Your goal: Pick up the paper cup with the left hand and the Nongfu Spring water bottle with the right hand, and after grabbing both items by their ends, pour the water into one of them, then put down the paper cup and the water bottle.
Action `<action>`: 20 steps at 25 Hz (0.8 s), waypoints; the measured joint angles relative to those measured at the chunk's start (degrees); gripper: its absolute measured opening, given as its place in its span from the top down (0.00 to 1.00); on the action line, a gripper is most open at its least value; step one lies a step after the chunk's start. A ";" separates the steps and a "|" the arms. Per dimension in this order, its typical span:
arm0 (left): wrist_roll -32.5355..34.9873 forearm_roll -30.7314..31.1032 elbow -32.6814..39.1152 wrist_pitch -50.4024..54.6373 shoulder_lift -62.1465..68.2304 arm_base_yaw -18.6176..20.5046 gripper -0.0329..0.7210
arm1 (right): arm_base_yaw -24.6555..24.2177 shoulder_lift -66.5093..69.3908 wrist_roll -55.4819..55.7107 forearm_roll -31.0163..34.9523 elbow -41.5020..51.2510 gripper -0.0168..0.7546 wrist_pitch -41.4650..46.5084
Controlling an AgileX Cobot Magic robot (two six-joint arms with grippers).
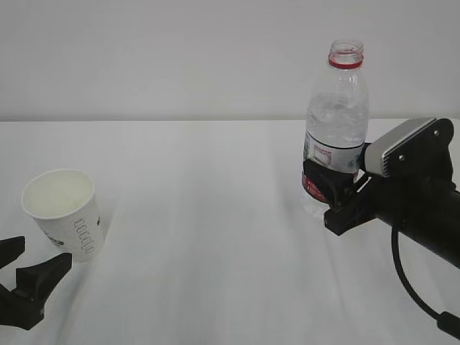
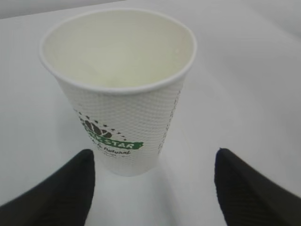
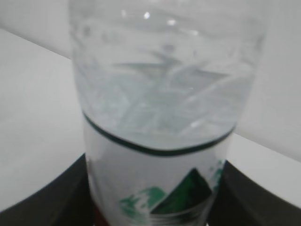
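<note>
The white paper cup stands upright and empty at the left of the table, its green logo facing the left wrist camera. My left gripper is open just in front of the cup, its black fingers spread wider than the cup's base and apart from it. The Nongfu Spring water bottle stands upright and uncapped at the right, with clear water inside. My right gripper is shut on the bottle at its label, a finger pressed against each side.
A white table runs back to a plain white wall. Bare tabletop lies between the cup and the bottle. The right arm's black body and cable fill the right edge.
</note>
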 joint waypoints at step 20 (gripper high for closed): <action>-0.71 -1.59 -1.82 -0.26 7.17 0.00 0.09 | 0.00 -0.02 0.00 0.13 0.00 0.39 0.00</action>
